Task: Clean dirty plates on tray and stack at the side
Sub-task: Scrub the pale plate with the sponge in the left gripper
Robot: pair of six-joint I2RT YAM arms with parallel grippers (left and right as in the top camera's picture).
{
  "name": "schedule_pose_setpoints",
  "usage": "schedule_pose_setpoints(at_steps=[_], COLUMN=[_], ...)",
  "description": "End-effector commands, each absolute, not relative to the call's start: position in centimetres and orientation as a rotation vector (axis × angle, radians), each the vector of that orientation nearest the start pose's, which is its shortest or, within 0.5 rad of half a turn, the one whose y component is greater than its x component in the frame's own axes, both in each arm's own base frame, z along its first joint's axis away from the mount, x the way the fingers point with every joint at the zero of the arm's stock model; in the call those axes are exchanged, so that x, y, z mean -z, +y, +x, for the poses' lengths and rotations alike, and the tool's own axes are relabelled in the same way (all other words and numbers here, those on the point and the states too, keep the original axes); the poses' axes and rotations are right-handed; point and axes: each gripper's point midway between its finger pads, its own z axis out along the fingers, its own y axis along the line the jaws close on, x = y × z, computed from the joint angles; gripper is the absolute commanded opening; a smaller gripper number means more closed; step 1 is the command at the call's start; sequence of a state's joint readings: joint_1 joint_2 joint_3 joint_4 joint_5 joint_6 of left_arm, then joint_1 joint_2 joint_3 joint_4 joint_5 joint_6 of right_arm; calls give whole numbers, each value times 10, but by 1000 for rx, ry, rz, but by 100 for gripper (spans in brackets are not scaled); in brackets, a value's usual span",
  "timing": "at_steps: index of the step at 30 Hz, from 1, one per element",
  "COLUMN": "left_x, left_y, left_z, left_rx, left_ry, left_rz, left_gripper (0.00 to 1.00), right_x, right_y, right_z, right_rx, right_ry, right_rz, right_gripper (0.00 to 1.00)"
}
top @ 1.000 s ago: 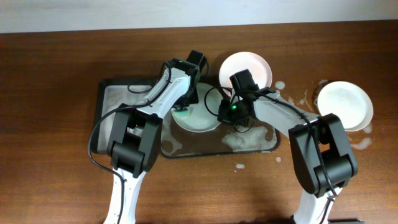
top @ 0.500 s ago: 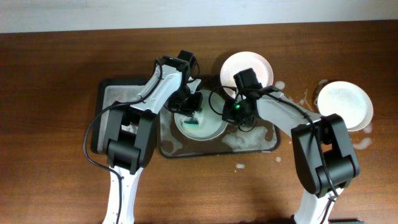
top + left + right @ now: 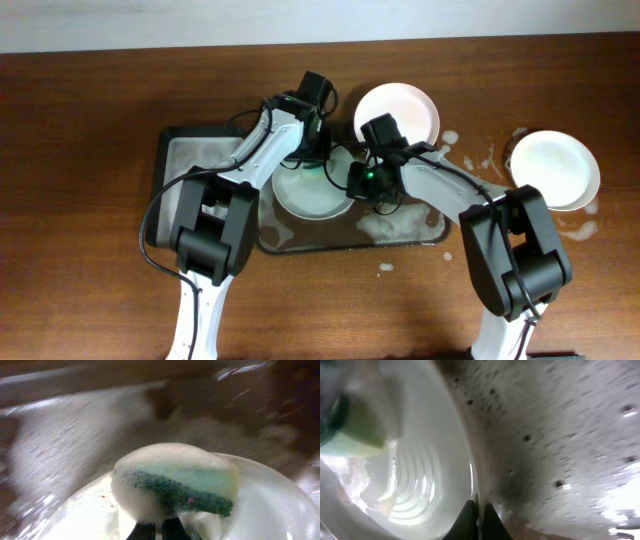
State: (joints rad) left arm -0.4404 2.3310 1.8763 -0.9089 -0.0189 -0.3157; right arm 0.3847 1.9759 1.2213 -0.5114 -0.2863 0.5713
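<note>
Left end effector clamped on soapy sponge over plate; right end effector clamped on that plate's rim inside tray.

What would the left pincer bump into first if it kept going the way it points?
The left pincer is shut on a soapy sponge, so the sponge leads. Just ahead is the white plate, so it would probably press into that first. The picture is blurry, so depth is unsure.

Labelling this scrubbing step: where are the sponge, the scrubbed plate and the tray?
sponge [image 3: 175, 480], left wrist view, its foamy middle.
scrubbed plate [image 3: 310, 198], overhead view, bare inner floor.
tray [image 3: 415, 224], overhead view, soapy floor, lower right.
</note>
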Motion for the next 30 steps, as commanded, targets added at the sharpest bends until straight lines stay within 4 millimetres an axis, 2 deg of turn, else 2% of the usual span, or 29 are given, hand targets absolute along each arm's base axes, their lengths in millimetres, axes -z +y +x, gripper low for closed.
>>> schedule_pose_setpoints(at_steps=[1, 2, 4, 5, 6, 7, 10, 14, 16, 17, 18, 19, 20, 21, 23, 26, 30], left_x=[14, 13, 13, 15, 17, 17, 4, -2, 0, 2, 7, 14, 15, 14, 8, 0, 4], left_y=[-135, -127, -125, -135, -152, -177, -221, -216, -207, -202, -194, -167, -151, -129, -92, -69, -78], left_z=[436, 424, 404, 389, 380, 370, 346, 328, 326, 331, 339, 360, 369, 378, 388, 397, 417], left_rx=[-414, -471, -482, -371, -195, 61, 592, 649, 575, 505, 389, 93, -63, -264, -566, -752, -686], left_ry=[3000, 3040, 3123, 3209, 3265, 3295, 3240, 3247, 3264, 3279, 3309, 3336, 3328, 3300, 3212, 3110, 3023], left_rz=[120, 136, 157, 205, 330, 496, 812, 989, 1022, 973, 860, 583, 443, 268, 27, -73, -151], left_gripper=[1, 1, 1, 0, 1, 0, 0, 0, 1, 1, 0, 0, 0, 1, 1, 1, 0], right_x=[15, 15, 15, 15, 15, 15, 15, 15, 15, 15, 15, 15, 15, 15, 15, 15, 15], right_y=[211, 211, 211, 211, 211, 211, 211, 210, 210, 210, 210, 210, 210, 210, 209, 209, 209], right_z=[340, 340, 340, 340, 340, 340, 340, 341, 341, 341, 341, 341, 341, 341, 341, 341, 341], right_rx=[-591, -591, -591, -591, -591, -591, -591, -591, -591, -591, -591, -591, -590, -585, -580, -580, -580], right_ry=[3034, 3034, 3034, 3034, 3034, 3034, 3034, 3034, 3034, 3034, 3034, 3034, 3034, 3034, 3033, 3032, 3032], right_rz=[117, 117, 117, 117, 117, 117, 118, 119, 119, 119, 119, 119, 119, 119, 120, 120, 120], right_gripper=[4, 4, 4, 4, 4, 4, 4, 4, 4, 4, 4, 4, 4, 4, 4, 4, 4])
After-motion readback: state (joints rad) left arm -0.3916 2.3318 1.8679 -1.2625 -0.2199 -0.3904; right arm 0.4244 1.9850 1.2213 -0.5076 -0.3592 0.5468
